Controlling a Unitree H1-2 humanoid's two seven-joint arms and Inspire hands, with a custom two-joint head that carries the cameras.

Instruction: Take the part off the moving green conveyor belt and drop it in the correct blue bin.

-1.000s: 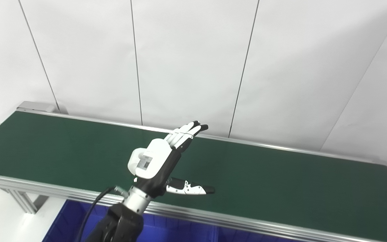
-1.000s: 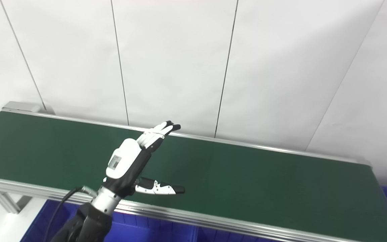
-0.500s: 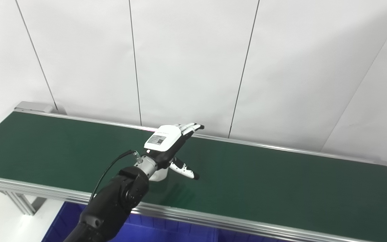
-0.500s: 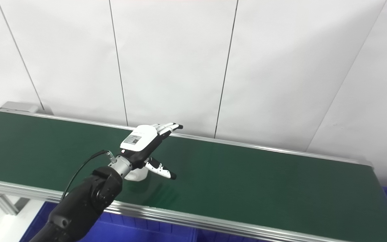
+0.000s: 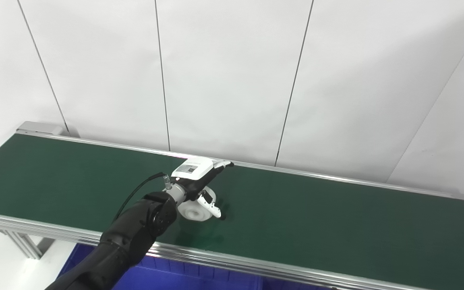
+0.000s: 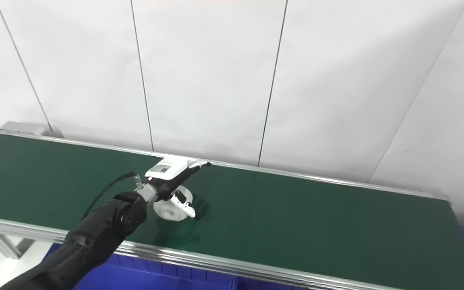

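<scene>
Along the bottom edge of the frame, the blue bin (image 5: 199,278) shows below the conveyor's near rail. My left arm enters at lower left and reaches up toward frame centre. Only this arm is in view; the right hand does not appear.

At centre, slightly left, my left hand (image 5: 197,177) hovers palm-down over the part (image 5: 195,210), a white round piece lying on the green conveyor belt (image 5: 336,217). My fingers (image 5: 220,164) extend flat over it toward the far rail; my thumb (image 5: 212,207) hangs down at the part's right side, close beside or touching it. The hand is open and holds nothing.

Step in hand: the grasp, with the hand positioned above the part. Judged requirement for the next move: lower the palm, curl the fingers over the far rim against the thumb, and match the belt's travel so the part does not slip past.

Beyond the far rail stands a white panelled wall (image 5: 232,72).
</scene>
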